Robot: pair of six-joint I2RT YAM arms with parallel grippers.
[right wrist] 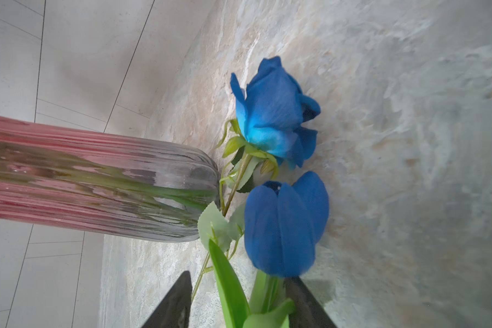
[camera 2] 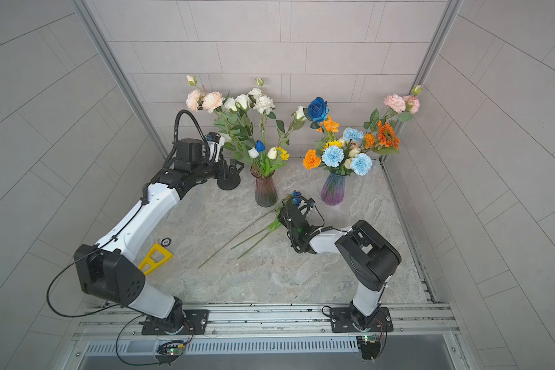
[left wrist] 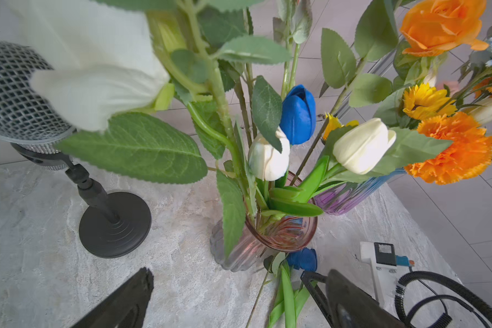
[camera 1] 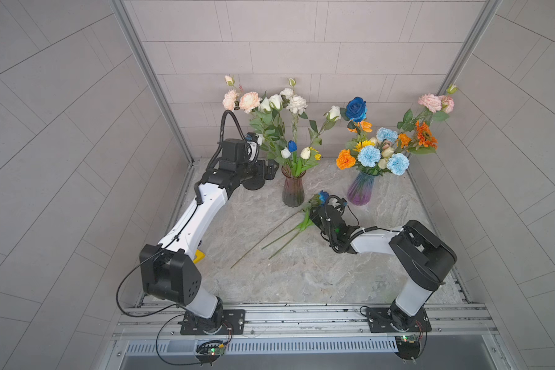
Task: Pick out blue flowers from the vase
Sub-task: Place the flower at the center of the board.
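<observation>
One unreadable label point(left wrist: 385, 249) near blue flowers point(left wrist: 303, 259) on table point(left wrist: 182, 269)

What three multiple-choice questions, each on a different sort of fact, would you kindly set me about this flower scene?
1. How many blue tulips stand in the pink vase? A. none B. three C. one
2. Which vase holds the pale blue carnations? A. pink vase B. purple vase C. neither
3. How is the left gripper? A. open, empty B. shut on a white tulip C. shut on a vase rim

Answers:
1 C: a single blue head shows in that bunch.
2 B: all three sit above the purple glass.
3 A: the left wrist view shows its fingers wide apart, gripping nothing.
</observation>
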